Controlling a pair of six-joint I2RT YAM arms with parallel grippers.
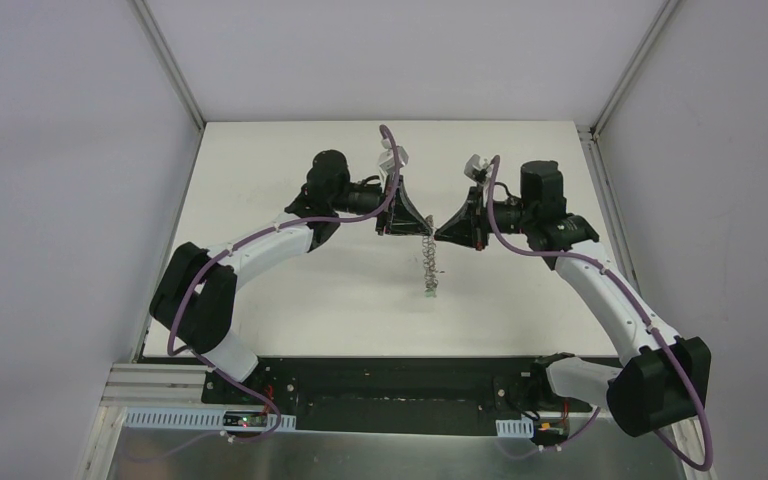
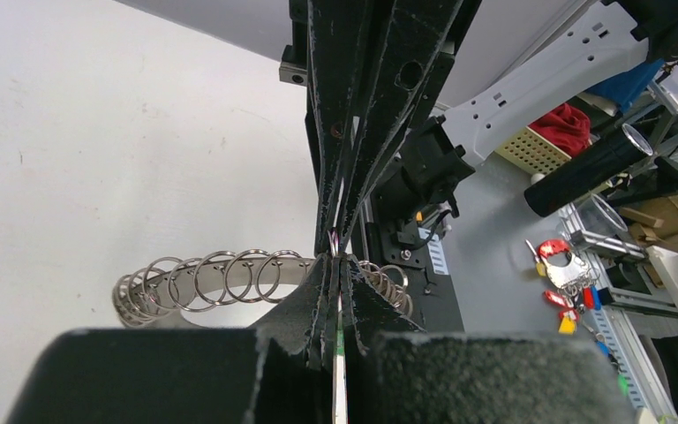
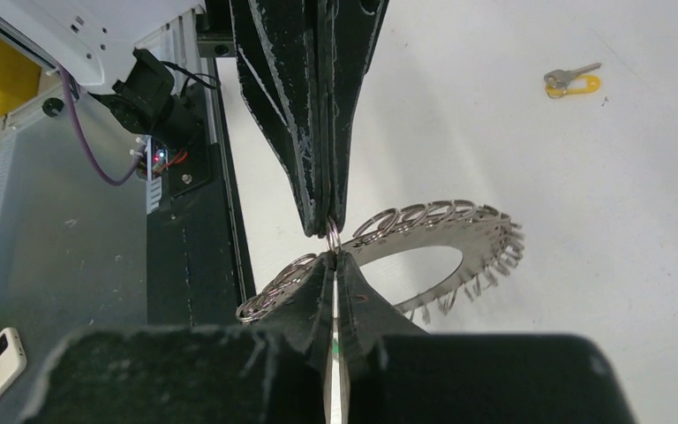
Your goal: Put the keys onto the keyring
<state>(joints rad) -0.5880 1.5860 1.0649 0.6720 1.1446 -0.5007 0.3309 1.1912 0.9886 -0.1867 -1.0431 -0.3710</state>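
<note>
Presently on view: the keyring, a silvery flat ring fringed with wire loops, hanging edge-on between the arms above the white table. The left gripper and right gripper are both clenched and meet tip to tip on one rim loop, probably to steady it for threading. The yellow-headed key lies well apart on bare tabletop, with open room around it. The green key is at the keyring's lower end.

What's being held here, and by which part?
The keyring: left gripper and right gripper, tip to tip, both pinch a wire loop on its rim.
</note>
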